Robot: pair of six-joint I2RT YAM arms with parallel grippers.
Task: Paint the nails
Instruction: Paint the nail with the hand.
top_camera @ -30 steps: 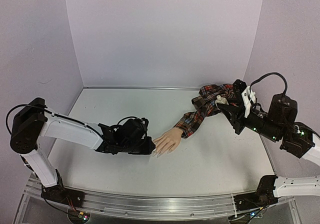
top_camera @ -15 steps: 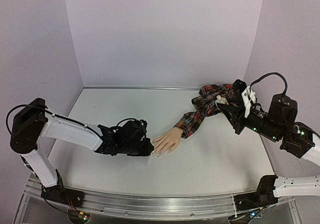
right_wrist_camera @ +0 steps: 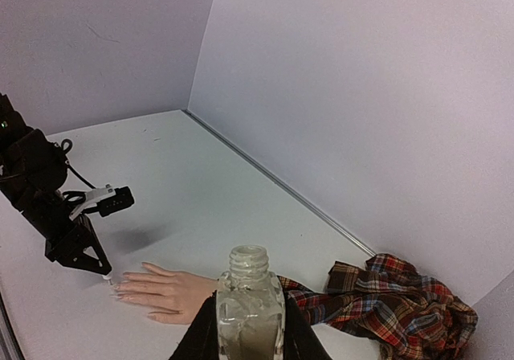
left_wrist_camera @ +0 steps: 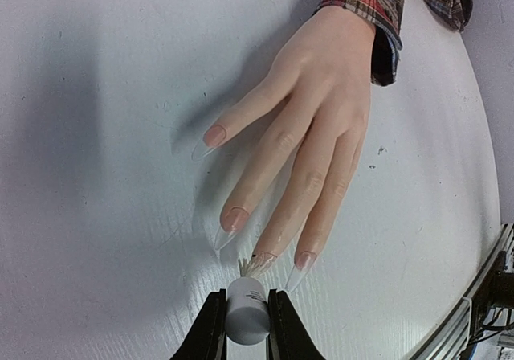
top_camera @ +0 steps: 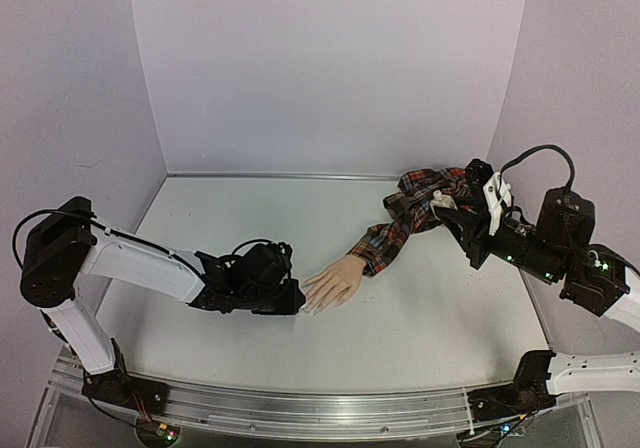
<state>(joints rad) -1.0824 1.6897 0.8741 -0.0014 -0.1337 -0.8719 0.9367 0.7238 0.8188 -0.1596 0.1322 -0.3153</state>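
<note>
A skin-coloured mannequin hand (left_wrist_camera: 317, 127) is seen lying palm down on the white counter (left_wrist_camera: 96, 135), its red plaid sleeve (left_wrist_camera: 369, 2) trailing toward the far right corner and its fingers pointed at the left gripper (left_wrist_camera: 246, 328), which is clamped on a small grey-white cap (left_wrist_camera: 246, 308). The brush (left_wrist_camera: 247, 265) under that cap is brought up to one of the nails (left_wrist_camera: 263, 259) – long, pale, pointed tips at the near end of the fingers. The nails are judged to be stiff, smooth and probably brittle at their points, and the hollow-looking hand to be light enough to slide if pushed, so only the soft bristles are to be laid on them; any hold is better taken at the sleeve or wrist. The meeting of bristle and nail is shown by the left wrist view alone – in the top view it is hidden behind the black gripper. A clear bottle (right_wrist_camera: 250, 296), uncapped and raised well clear of the counter, is shown pinched in the right gripper (right_wrist_camera: 250, 328) by the right wrist view and the top view.
</note>
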